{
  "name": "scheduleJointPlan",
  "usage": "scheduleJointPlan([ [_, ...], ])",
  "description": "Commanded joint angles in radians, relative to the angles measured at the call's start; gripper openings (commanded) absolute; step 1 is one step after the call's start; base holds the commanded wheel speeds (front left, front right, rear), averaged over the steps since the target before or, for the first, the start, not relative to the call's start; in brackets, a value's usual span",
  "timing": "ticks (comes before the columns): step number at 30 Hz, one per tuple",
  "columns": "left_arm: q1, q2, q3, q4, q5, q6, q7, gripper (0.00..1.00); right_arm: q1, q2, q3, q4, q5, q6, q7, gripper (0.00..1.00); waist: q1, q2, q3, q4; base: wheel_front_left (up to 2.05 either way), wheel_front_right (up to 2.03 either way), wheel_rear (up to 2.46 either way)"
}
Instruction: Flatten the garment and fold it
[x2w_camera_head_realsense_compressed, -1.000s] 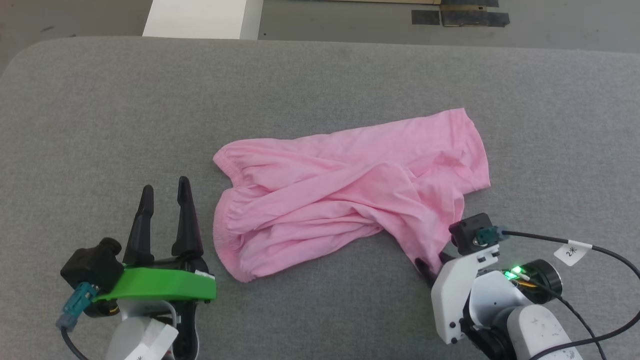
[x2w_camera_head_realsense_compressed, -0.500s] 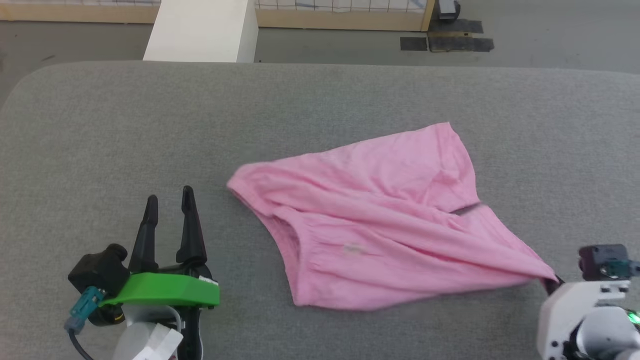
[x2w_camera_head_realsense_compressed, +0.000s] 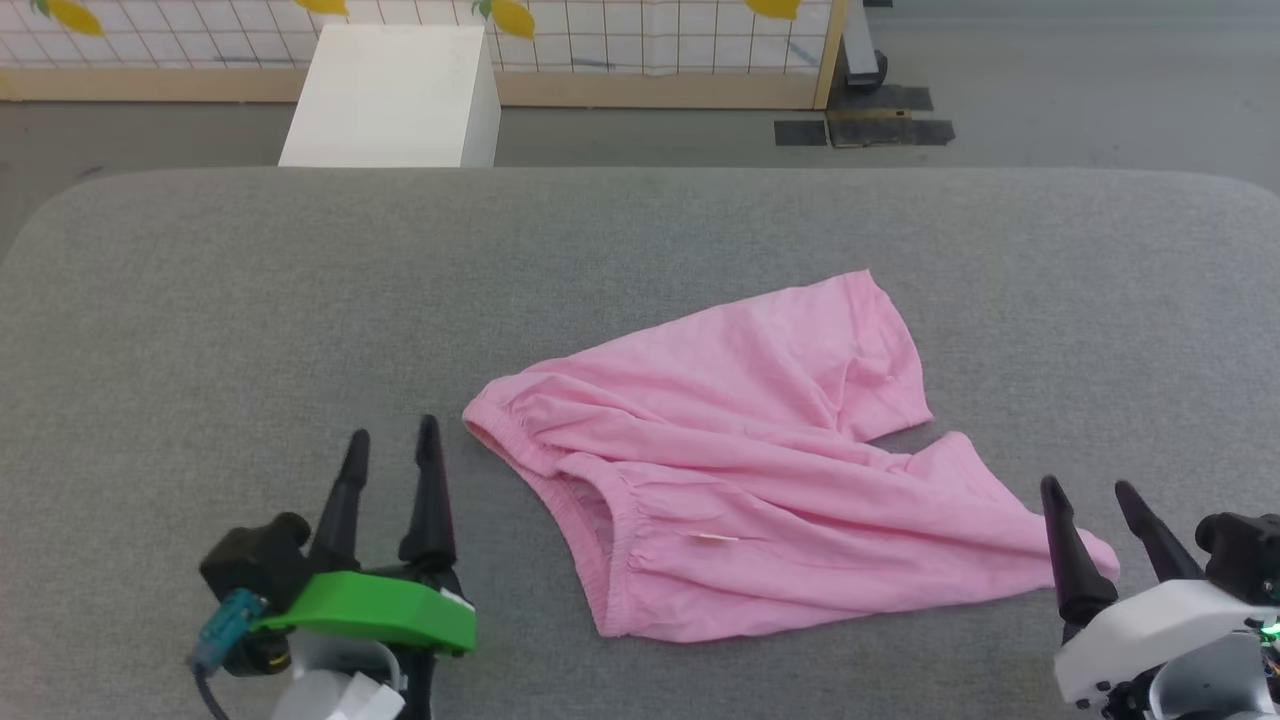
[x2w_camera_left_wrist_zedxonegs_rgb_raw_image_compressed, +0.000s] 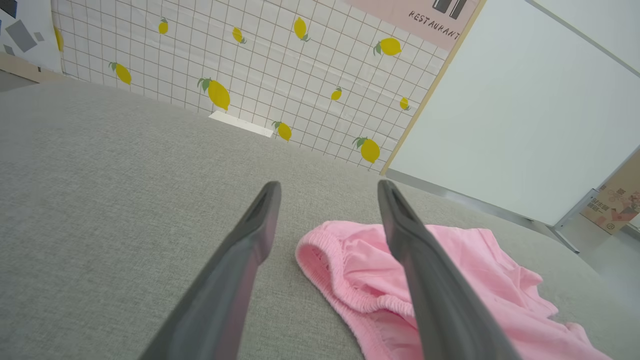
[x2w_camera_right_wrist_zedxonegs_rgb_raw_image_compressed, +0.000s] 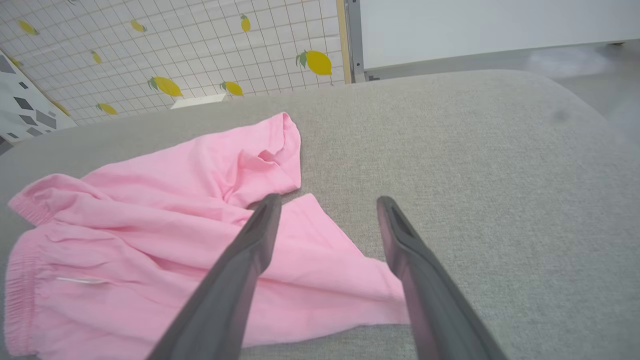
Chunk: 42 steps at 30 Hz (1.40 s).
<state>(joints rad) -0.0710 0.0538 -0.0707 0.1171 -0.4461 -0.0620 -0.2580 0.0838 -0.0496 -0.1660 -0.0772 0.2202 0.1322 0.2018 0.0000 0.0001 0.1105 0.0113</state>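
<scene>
R gripper (x2w_camera_head_realsense_compressed: 1085, 485) spread wide — empty, tips over garment (x2w_camera_head_realsense_compressed: 740, 480) edge.

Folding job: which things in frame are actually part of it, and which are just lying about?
Part of the job:
- pink shorts, wrinkled, on the grey table
- left gripper, open, beside the waistband
- right gripper, open, at a leg hem

Just around:
- white block beyond the table
- lemon-print screen
- dark floor patches
</scene>
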Motion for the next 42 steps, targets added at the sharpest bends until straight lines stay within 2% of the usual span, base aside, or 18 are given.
scheduleJointPlan([
  [1,0.019,-0.003,-0.013,0.009,0.023,-0.009,-0.004,1.00,0.012,-0.001,0.019,-0.006,0.012,-0.002,-0.069,1.00,0.0000,-0.0001,-0.015,-0.004,0.00,0.00,0.00],
  [6,0.026,-0.002,-0.081,0.040,0.030,-0.027,0.055,1.00,0.026,-0.001,0.060,-0.001,0.022,-0.002,-0.267,1.00,0.0000,-0.0001,-0.039,-0.014,0.00,0.00,0.00],
  [12,0.017,-0.001,-0.184,0.050,0.001,-0.038,0.260,1.00,0.028,-0.001,0.064,0.012,0.016,-0.002,-0.332,1.00,0.0000,-0.0001,-0.046,-0.031,0.00,0.00,0.00],
  [22,-0.026,-0.003,-0.242,0.050,-0.053,0.063,0.519,1.00,0.001,-0.001,0.091,0.037,0.004,-0.002,-0.333,1.00,0.0000,-0.0001,-0.031,-0.075,0.00,0.00,0.00],
  [29,-0.057,0.000,-0.244,0.064,-0.060,0.101,0.592,1.00,-0.017,-0.001,0.108,0.054,0.010,-0.002,-0.330,1.00,0.0000,-0.0001,-0.024,-0.098,0.00,0.00,0.00],
  [30,-0.061,0.000,-0.244,0.063,-0.062,0.102,0.590,0.50,-0.018,-0.001,0.109,0.056,0.011,-0.002,-0.330,1.00,0.0000,-0.0001,-0.023,-0.100,0.00,0.00,0.00],
  [31,-0.064,0.000,-0.244,0.063,-0.064,0.102,0.591,0.27,-0.019,-0.001,0.110,0.059,0.012,-0.002,-0.328,1.00,0.0000,-0.0001,-0.022,-0.100,0.00,0.00,0.00],
  [32,-0.066,0.000,-0.250,0.065,-0.065,0.098,0.597,0.00,-0.020,-0.001,0.110,0.062,0.013,-0.002,-0.326,1.00,0.0000,-0.0001,-0.020,-0.101,0.00,0.00,0.00],
  [37,-0.068,0.004,-0.251,0.058,-0.071,0.088,0.585,0.00,-0.021,-0.001,0.116,0.069,0.010,-0.002,-0.310,1.00,0.0000,-0.0001,-0.015,-0.094,0.00,0.00,0.00],
  [42,-0.024,0.022,-0.222,0.015,-0.087,0.101,0.567,0.00,-0.014,-0.001,0.097,0.075,0.023,-0.002,-0.233,1.00,0.0000,-0.0001,-0.018,-0.082,0.00,0.00,0.00],
])
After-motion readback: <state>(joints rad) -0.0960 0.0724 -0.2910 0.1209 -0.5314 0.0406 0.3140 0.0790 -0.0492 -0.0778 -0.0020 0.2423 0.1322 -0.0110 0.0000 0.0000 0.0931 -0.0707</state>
